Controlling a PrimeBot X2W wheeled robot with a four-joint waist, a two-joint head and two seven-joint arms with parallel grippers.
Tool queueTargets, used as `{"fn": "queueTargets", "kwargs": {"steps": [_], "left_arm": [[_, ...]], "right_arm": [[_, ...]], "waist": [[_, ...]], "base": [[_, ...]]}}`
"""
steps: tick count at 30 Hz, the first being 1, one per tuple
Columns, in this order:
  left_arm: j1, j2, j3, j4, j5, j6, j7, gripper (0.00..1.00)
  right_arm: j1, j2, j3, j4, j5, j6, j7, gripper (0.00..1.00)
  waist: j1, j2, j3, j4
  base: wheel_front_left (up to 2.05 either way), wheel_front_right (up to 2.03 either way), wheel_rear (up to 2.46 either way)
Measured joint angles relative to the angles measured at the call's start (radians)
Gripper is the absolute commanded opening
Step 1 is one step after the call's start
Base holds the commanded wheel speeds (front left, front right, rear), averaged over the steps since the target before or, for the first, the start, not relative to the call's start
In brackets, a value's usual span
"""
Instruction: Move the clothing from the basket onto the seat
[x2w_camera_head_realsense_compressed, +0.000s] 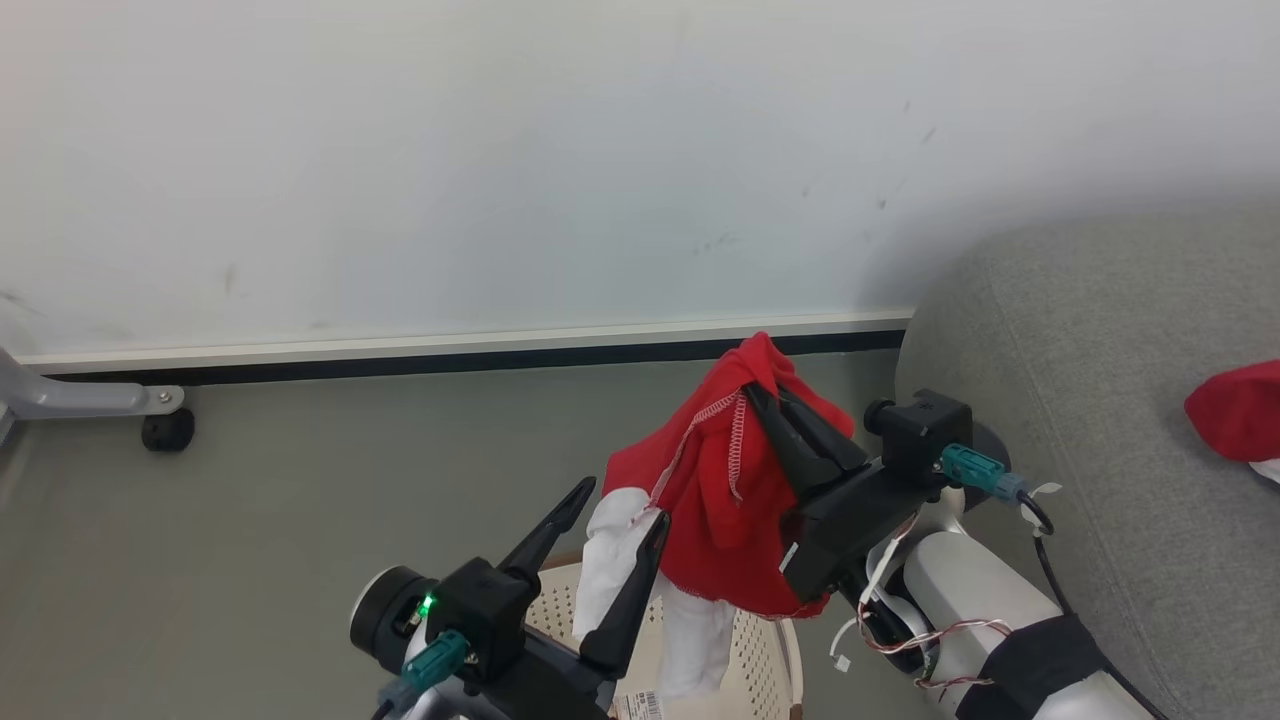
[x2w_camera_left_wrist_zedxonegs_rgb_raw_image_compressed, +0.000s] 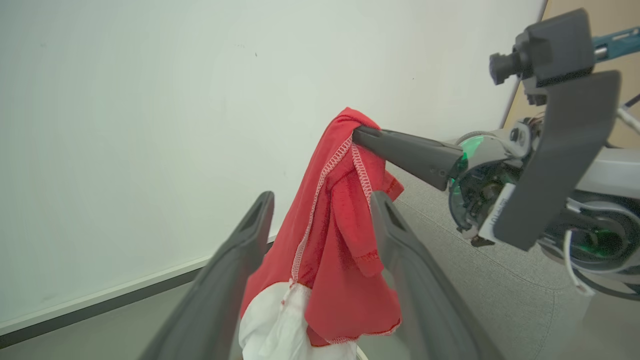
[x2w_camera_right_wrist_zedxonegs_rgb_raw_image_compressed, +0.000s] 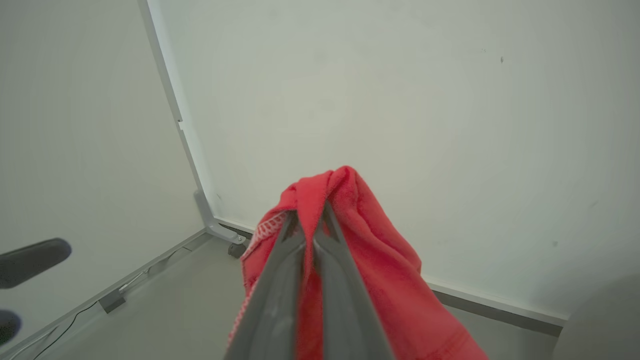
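The right gripper (x2w_camera_head_realsense_compressed: 760, 396), reaching in from 4 o'clock in the head view, is being kept closed, and the top fold of the held garment (x2w_camera_head_realsense_compressed: 722, 492) is being pinched between its two dark fingers, which are lying pressed together in the right wrist view. The left gripper (x2w_camera_head_realsense_compressed: 622, 503), rising from 7 o'clock, is being held wide open; the lower part of the cloth is hanging between its spread fingers (x2w_camera_left_wrist_zedxonegs_rgb_raw_image_compressed: 260, 215), and whether it is being touched by them cannot be told. Two grippers, two garments, one basket and one seat are being shown. The held garment is being suspended in the air above the basket (x2w_camera_head_realsense_compressed: 752, 655), which is lying at 6 o'clock with its cream perforated wall partly hidden; the cloth is draping downward, bright red with white overlock stitching along its edges and a white panel at the bottom, toward 7 o'clock of the red part. The second garment (x2w_camera_head_realsense_compressed: 1236, 410), also red with a white edge, is lying on the grey seat (x2w_camera_head_realsense_compressed: 1090, 340) at 3 o'clock, cut off by the frame. One black castor (x2w_camera_head_realsense_compressed: 167, 430) is resting on the floor at 9 o'clock.
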Motion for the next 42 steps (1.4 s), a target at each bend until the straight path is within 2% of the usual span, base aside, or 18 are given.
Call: {"fn": "queueTargets", "kwargs": {"steps": [15, 32, 42], "left_arm": [[0.051, 0.048, -0.025, -0.033, 0.017, -0.008, 0.034, 1.0], [0.051, 0.061, -0.037, -0.064, 0.023, -0.017, 0.061, 1.0], [0.041, 0.067, -0.056, -0.097, 0.033, -0.026, 0.083, 1.0]], "right_arm": [[0.0, -0.033, -0.038, 0.013, 0.008, -0.017, -0.01, 0.0], [0.0, -0.055, -0.087, 0.01, 0.008, -0.042, -0.019, 0.0], [-0.07, -0.101, -0.158, 0.002, 0.025, -0.053, -0.026, 0.0]], "waist": [[0.0, 0.0, 0.034, -0.088], [0.0, 0.0, 0.08, -0.273], [0.0, 0.0, 0.127, -0.369]], "base": [[0.0, 0.0, 0.0], [0.0, 0.0, 0.0], [0.0, 0.0, 0.0]]}}
